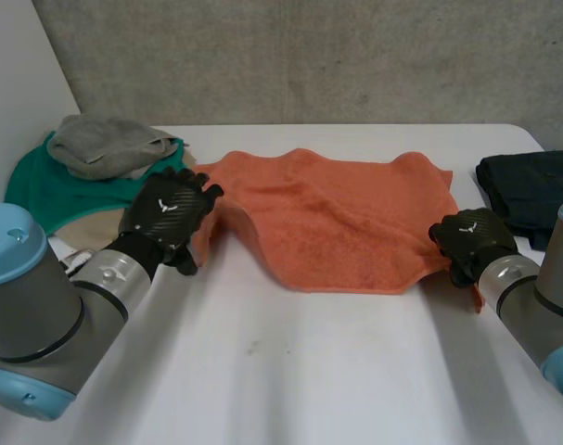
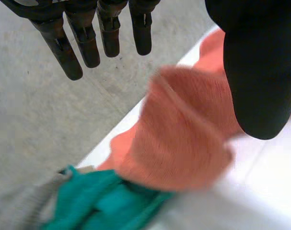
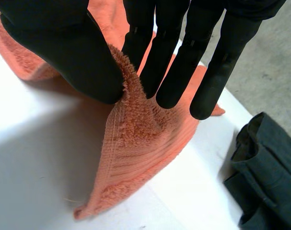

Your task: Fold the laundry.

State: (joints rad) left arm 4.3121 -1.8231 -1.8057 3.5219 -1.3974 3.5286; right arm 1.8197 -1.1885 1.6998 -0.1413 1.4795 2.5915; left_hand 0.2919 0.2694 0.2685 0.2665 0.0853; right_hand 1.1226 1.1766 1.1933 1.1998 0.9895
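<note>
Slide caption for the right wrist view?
Right hand pinches the orange towel by its edge, thumb against fingers; dark folded cloth nearby on the table.

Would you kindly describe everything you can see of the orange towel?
The orange towel is terry cloth with a ribbed hem band, spread mostly flat but rumpled on the white table. Its near right corner is lifted, pinched by the right hand between thumb and straight fingers. Its left corner stands raised by the left hand, whose fingers are straight; contact there is unclear.

Grey, blue-capped arms (image 1: 49, 306) end in black hands (image 1: 170, 211) (image 1: 468, 236), seemingly white-marked.
</note>
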